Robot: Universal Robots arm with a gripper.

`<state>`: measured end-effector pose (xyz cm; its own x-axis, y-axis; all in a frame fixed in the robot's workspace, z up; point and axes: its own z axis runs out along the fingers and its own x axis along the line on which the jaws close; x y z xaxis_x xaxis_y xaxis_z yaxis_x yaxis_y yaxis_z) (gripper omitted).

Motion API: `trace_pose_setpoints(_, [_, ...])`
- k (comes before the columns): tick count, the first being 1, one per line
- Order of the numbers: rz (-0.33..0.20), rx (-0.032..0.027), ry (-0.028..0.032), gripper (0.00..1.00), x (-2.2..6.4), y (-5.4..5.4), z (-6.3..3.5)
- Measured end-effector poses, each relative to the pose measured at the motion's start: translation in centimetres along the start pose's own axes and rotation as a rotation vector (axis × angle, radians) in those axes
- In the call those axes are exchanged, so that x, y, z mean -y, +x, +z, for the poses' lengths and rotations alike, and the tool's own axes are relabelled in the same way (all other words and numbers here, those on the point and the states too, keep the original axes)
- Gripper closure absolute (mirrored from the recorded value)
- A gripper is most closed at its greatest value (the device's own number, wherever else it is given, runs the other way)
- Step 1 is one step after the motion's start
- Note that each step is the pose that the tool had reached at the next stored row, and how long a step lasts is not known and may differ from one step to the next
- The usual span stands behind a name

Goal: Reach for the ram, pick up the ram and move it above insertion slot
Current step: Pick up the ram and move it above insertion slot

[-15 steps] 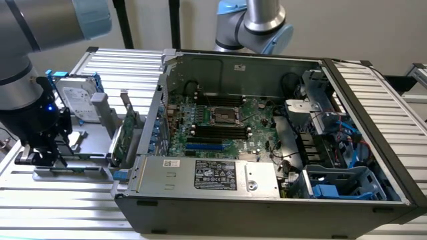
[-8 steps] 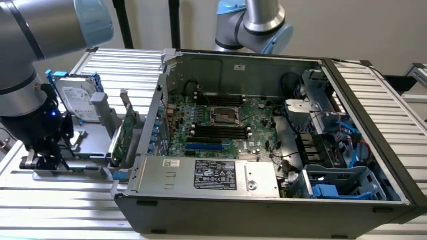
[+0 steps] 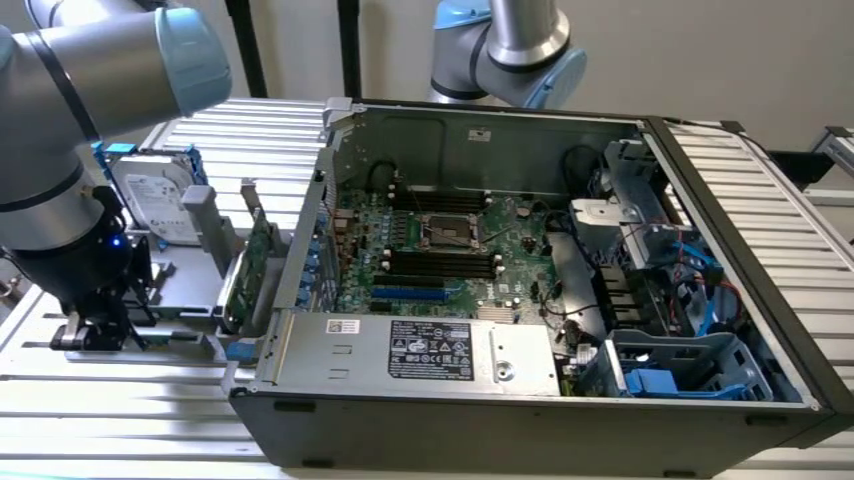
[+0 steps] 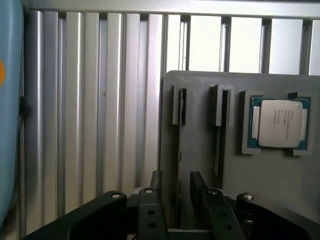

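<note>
The ram (image 4: 180, 145) stands on edge in a slot of a grey holder (image 4: 200, 100), seen end-on as a thin dark strip. My gripper (image 4: 176, 186) is open and low over it, one black finger (image 4: 156, 184) on each side of the stick, with a gap showing on both sides. A second stick (image 4: 219, 135) stands in the neighbouring slot. In the exterior view the gripper (image 3: 102, 332) reaches down to the holder, left of the open computer case. The insertion slot (image 3: 441, 264) is one of several parallel black sockets on the motherboard.
A processor chip (image 4: 280, 122) lies in a recess of the holder. A hard drive (image 3: 154, 200) and a green expansion card (image 3: 248, 270) stand between the arm and the case wall (image 3: 300, 250). A second robot arm (image 3: 514, 50) stands behind the case. The table is ribbed aluminium (image 4: 100, 100).
</note>
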<state>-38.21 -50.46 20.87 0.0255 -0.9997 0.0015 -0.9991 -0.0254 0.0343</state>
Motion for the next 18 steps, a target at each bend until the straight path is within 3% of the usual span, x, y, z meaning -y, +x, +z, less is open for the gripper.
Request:
trace_pose_setpoints(8, [-0.001,0.0170,-0.0006,0.64,0.03,0.0,0.98])
trace_pose_setpoints(10, [-0.001,0.0203,-0.0048,0.64,0.04,0.0,1.07])
trace_pose_setpoints(13, [0.000,0.0244,-0.0185,0.64,0.04,0.0,1.15])
trace_pose_setpoints(14, [0.001,0.0263,-0.0205,0.64,0.03,0.0,1.18])
trace_pose_setpoints(18, [0.002,0.0296,-0.0211,0.64,0.04,0.0,1.23])
